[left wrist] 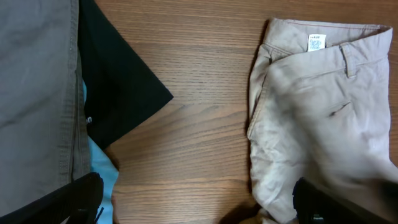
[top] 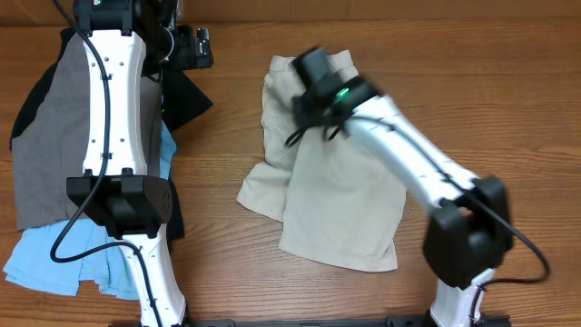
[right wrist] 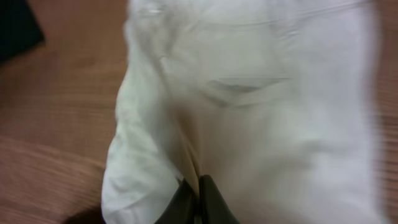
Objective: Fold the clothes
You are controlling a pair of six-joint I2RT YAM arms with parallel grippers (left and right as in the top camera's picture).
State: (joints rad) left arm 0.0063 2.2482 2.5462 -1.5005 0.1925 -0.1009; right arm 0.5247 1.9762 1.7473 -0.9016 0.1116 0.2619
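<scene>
Khaki shorts (top: 338, 207) lie bunched to the right of the grey shorts (top: 54, 136). A fold of khaki is pinched in the fully closed right claw (right wrist: 198, 198). Nothing is gripped by the wide-open left claw (top: 193, 47).

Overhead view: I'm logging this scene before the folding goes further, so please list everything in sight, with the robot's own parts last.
khaki shorts: one, light beige, table centre, waistband toward the far edge
grey shorts: one, grey, left side, beneath the left arm
light-blue shorts: one, light blue, near left, partly under the grey shorts
black garment: one, black, under the grey shorts, a corner poking toward the centre
table: one, brown wood, under everything
left gripper: one, black, open, above bare wood between the pile and the khaki shorts
right gripper: one, black, shut on a fold of the khaki shorts near the waistband
</scene>
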